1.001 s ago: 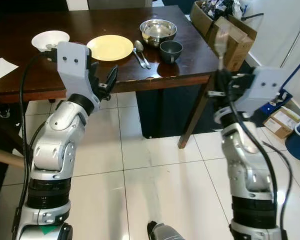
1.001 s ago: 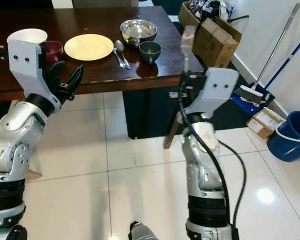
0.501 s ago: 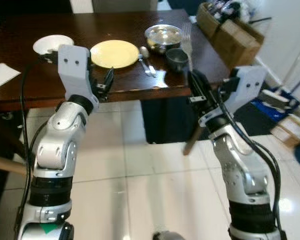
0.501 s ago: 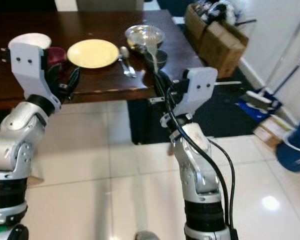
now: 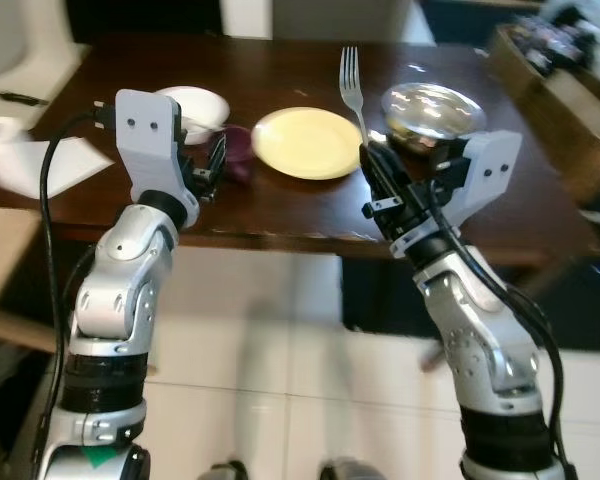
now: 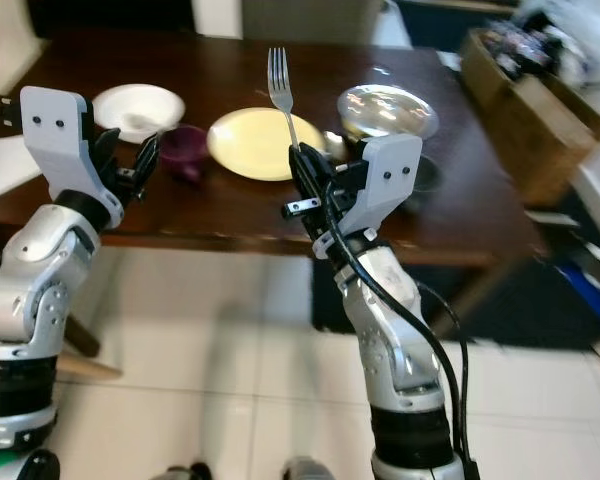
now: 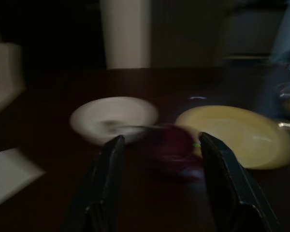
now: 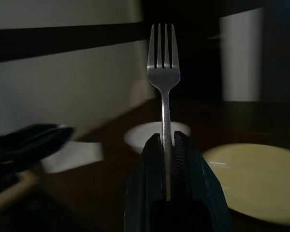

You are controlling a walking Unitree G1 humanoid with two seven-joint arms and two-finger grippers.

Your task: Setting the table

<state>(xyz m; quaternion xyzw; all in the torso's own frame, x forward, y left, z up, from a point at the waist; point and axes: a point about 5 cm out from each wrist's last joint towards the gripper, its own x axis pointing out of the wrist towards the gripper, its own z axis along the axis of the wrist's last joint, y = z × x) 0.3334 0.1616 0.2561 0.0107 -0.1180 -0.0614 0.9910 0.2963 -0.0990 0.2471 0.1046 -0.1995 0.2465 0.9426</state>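
The right side of the head views is smeared: the cardboard box past the table's far corner is only a brown blur, and the dark bowl behind the right wrist housing is mostly covered by it. The spoons seen a second ago beside the plate cannot be made out now. The maroon cup is half hidden behind the left pincer.

The right pincer is closed tight on the handle of a fork, which stands upright with its tines up. In the right wrist view the handle runs down between the two black fingers, and its lower end is in sight; beyond the fork lie the yellow plate and the white bowl. From the head, the fork rises in front of the plate, with the steel bowl just to the pincer's right.

The left wrist view shows what the head views hide: the left pincer's fingers stand wide apart and hold nothing, with the cup between them further off on the table, touching neither.

Against the earlier pictures, the camera has swung, the table now sits squarely ahead and nearer, and the fork has come from the table's right corner to a spot in front of the yellow plate.
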